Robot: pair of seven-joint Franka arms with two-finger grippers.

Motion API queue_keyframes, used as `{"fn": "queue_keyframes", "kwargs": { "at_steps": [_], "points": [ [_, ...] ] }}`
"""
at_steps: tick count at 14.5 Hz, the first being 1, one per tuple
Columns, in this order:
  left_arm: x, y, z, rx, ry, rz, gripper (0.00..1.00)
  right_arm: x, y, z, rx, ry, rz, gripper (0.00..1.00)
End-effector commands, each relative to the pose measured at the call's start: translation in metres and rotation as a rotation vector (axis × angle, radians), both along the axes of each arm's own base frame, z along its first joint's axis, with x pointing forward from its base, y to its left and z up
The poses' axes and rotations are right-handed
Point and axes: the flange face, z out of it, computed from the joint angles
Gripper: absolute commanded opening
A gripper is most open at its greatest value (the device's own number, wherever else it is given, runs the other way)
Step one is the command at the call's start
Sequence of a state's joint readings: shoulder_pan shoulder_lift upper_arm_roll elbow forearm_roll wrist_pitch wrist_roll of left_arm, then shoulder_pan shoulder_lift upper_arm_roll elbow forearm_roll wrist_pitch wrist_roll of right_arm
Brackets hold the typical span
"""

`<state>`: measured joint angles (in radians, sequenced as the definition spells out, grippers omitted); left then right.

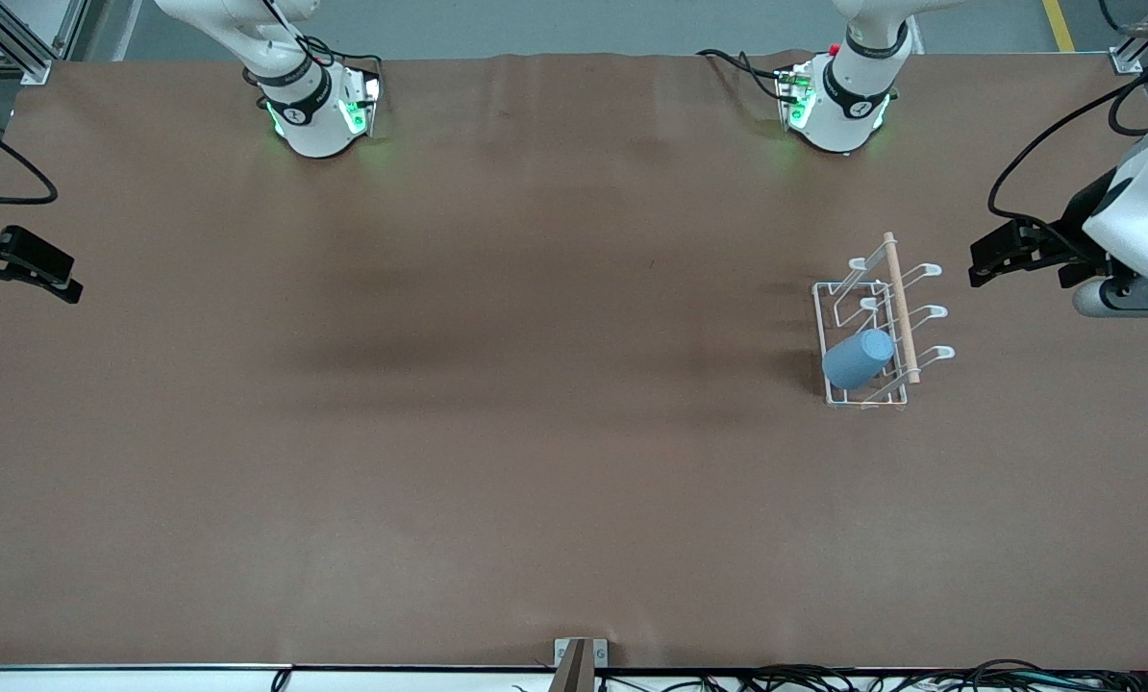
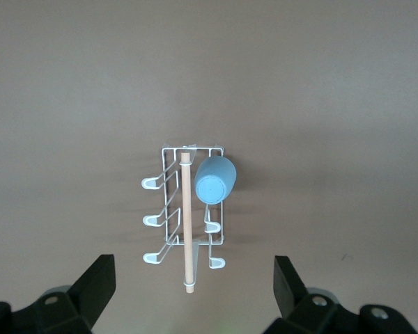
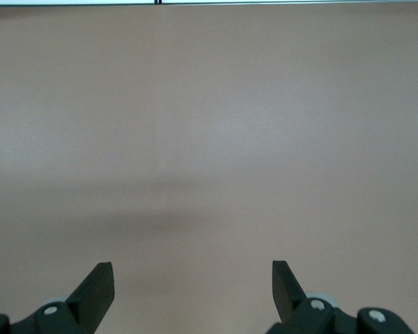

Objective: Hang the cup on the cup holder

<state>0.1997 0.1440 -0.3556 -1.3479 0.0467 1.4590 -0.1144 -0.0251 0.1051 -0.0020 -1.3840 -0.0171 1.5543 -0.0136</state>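
The light-blue cup [image 1: 858, 358] hangs tilted on a prong of the white wire cup holder [image 1: 880, 327], on the side facing the right arm's end and nearest the front camera. The holder's wooden rod runs along its top. In the left wrist view the cup [image 2: 214, 179] and holder [image 2: 184, 216] show ahead of my open left gripper [image 2: 195, 282]. My left gripper [image 1: 985, 261] is empty and up in the air at the left arm's end of the table, apart from the holder. My right gripper [image 1: 55, 279] is open and empty at the right arm's end; its wrist view [image 3: 193, 282] shows only bare table.
A brown mat [image 1: 497, 432] covers the table. The arm bases [image 1: 319, 111] stand along the edge farthest from the front camera. Cables lie along the table edge nearest the front camera.
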Motion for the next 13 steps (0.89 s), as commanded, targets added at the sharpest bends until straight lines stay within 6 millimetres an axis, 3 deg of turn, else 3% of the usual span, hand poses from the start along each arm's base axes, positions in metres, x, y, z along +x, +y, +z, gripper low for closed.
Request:
{"fn": "queue_keyframes", "kwargs": {
  "at_steps": [1,3,6,13],
  "points": [
    [-0.021,0.016,0.029,-0.007,-0.043,0.007,1.0,-0.007,-0.005,0.003,-0.014,-0.004,0.013,1.0],
    [-0.036,0.031,0.042,-0.018,-0.062,0.013,1.0,-0.008,-0.007,0.002,-0.014,0.003,0.011,1.0],
    [-0.064,0.052,0.043,-0.012,-0.055,-0.035,1.0,-0.008,-0.004,0.002,-0.014,0.002,0.016,1.0],
    [-0.063,0.042,0.035,-0.013,-0.041,-0.04,1.0,-0.008,-0.001,0.003,-0.009,0.0,0.021,1.0]
  ]
}}
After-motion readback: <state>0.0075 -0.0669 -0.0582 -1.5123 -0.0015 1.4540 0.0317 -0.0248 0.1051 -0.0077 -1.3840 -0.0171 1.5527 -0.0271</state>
